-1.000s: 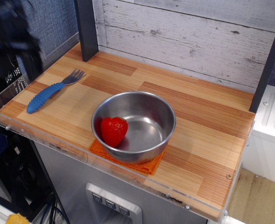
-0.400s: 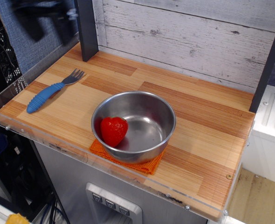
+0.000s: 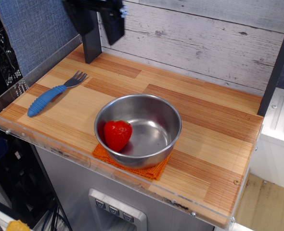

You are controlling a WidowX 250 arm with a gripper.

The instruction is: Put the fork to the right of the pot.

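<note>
— Fork (image 3: 57,91), blue-handled, lies flat on the wooden desk (image 3: 204,115), below and to the left of the gripper (image 3: 101,21), well apart from it. Has anything been moved?

— Judging by the layout, no. The fork sits on the far side of the pot (image 3: 138,128) from where it belongs, so the whole job remains: reach, grasp, carry across, set down.

— And the gripper?

— It hangs blurred at the top edge, above the desk's back corner, holding nothing visible; its jaws are parted wide.

— The pot?

— Down and to the right of the gripper, on an orange cloth (image 3: 154,168), with a strawberry (image 3: 117,134) inside.
</note>
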